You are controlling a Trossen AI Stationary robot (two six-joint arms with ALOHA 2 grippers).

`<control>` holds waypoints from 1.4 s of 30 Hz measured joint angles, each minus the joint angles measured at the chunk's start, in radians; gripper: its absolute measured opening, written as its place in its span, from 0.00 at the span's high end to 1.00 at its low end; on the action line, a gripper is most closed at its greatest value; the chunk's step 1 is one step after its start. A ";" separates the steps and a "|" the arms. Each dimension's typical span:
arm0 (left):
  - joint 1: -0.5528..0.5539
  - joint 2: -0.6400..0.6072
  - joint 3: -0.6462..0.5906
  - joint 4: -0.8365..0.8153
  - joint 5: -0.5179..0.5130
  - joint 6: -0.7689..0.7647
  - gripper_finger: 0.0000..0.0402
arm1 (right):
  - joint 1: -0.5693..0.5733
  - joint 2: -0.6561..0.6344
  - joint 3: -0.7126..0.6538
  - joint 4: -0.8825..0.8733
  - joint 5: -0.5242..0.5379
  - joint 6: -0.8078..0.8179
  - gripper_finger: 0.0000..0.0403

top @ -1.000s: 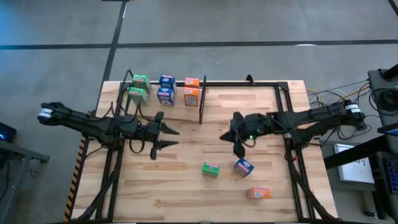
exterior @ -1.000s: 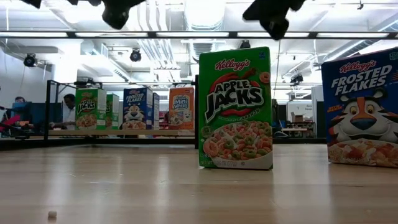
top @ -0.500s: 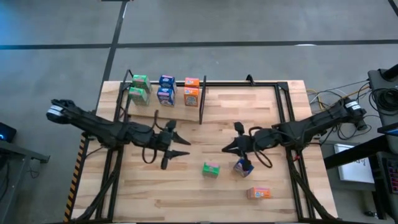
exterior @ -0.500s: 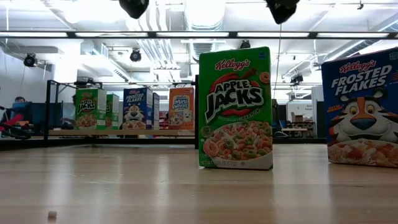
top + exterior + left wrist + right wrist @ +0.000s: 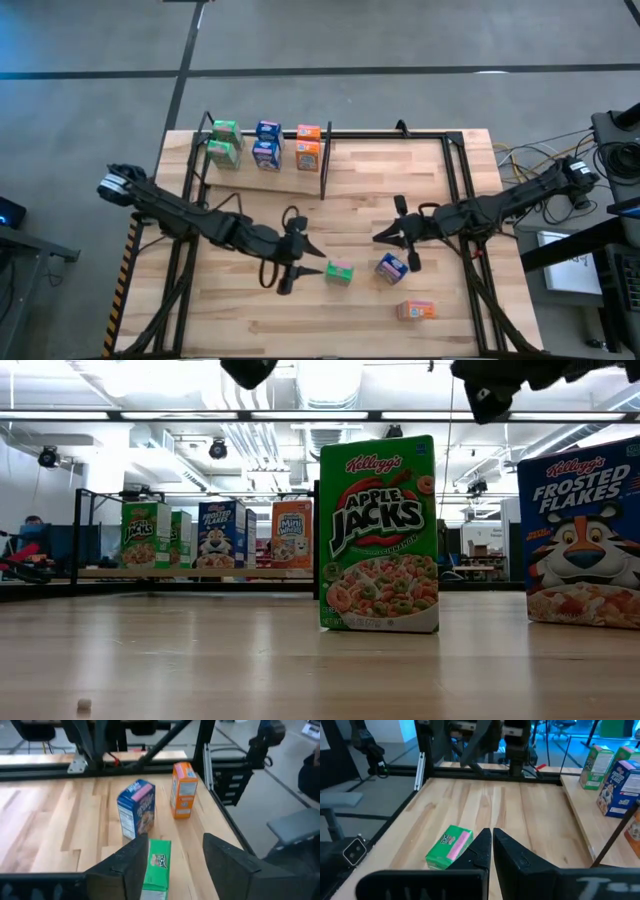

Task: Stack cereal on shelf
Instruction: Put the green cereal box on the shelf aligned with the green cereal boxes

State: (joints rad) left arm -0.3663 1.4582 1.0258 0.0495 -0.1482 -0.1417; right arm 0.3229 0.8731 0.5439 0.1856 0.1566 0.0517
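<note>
Wooden table (image 5: 300,320), front to back. Loose cereal: orange box (image 5: 415,311) nearest the front edge; blue box (image 5: 391,267) and green box (image 5: 340,271) behind it. Left gripper (image 5: 305,262), fingers spread and holding nothing, hangs just beside the green box (which lies in line with the gap). Right gripper (image 5: 382,238), fingers pressed together and holding nothing, hangs near the blue box. Shelf (image 5: 270,163) at the back: six boxes standing, green, blue, orange.
</note>
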 joint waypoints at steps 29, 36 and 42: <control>-0.009 0.260 0.043 0.104 -0.076 0.086 0.36 | 0.000 -0.100 -0.068 0.018 -0.033 -0.030 0.98; 0.002 0.308 0.043 0.130 -0.078 0.111 0.36 | 0.000 -0.123 -0.076 0.039 -0.033 -0.071 0.98; 0.017 0.330 0.043 0.133 -0.078 0.111 0.36 | 0.000 -0.126 -0.076 0.040 -0.033 -0.061 0.98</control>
State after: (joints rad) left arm -0.3490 1.7881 1.0683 0.1825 -0.2264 -0.0307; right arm 0.3233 0.7472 0.4679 0.2256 0.1234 -0.0097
